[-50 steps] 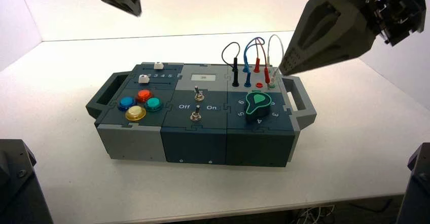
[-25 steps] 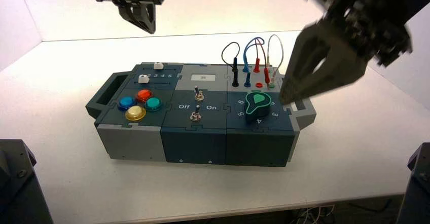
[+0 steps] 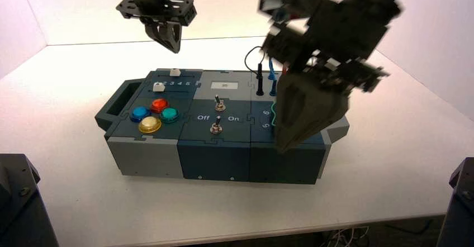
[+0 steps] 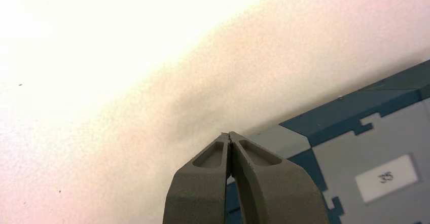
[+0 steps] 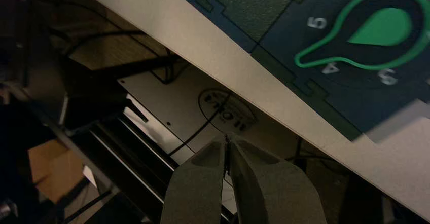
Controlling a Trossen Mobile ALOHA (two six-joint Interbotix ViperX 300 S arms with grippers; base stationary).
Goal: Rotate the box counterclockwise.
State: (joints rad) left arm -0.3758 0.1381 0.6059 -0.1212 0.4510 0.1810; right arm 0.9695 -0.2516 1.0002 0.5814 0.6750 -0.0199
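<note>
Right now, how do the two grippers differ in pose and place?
The left gripper hangs beyond the box's far edge; the right gripper is low in front of the box's right front part. In the high view, the left one looks smaller, while the right one covers most of the green dial. Both have their fingertips together.

High view bright, R arm blurred; R wrist view dim.

Glossy, translucent plastic caps top the red, blue, yellow and green round buttons [image 3: 150, 124] on the matt dark-teal and grey plastic-looking panel box [image 3: 214, 160]; its two small toggle switches [image 3: 216, 125] are shiny metal. The pale tabletop [image 3: 72, 202] looks smooth, the dark grey right claw [image 5: 227, 139] matt.
</note>
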